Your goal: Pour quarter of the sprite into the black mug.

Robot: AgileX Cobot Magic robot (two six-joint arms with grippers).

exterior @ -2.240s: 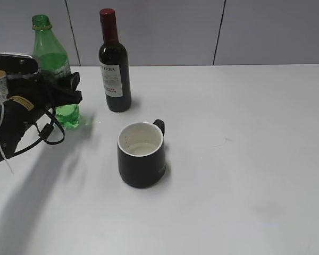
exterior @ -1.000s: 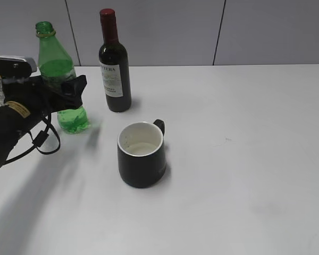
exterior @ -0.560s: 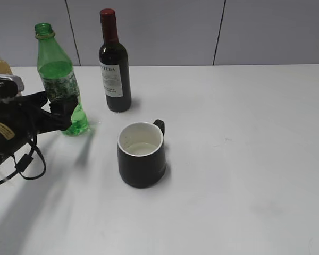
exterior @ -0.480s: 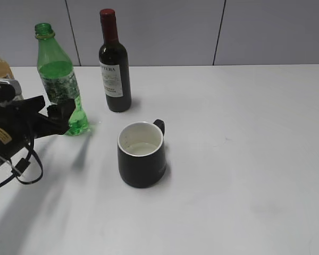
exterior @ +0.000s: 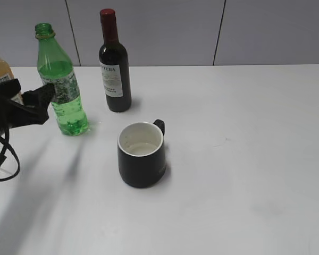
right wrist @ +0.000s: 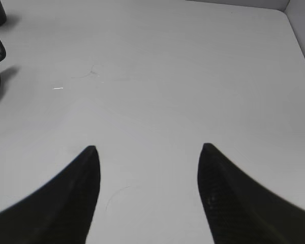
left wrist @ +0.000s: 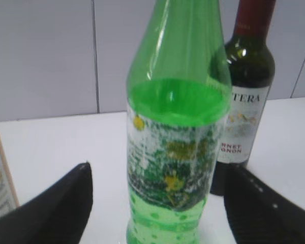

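- Looking at the table [exterior: 244, 159] first: sprite [exterior: 61, 85] stands upright at far left, well apart from the black mug [exterior: 141, 154] near the middle.
- wine bottle [exterior: 114, 69] sits just beside the sprite, so I could clip it swinging over.
- left gripper [left wrist: 157, 203] is spread wide, gripping nothing; no cap means a sloppy grab spills.
- right gripper [right wrist: 147, 188] gapes over bare table.
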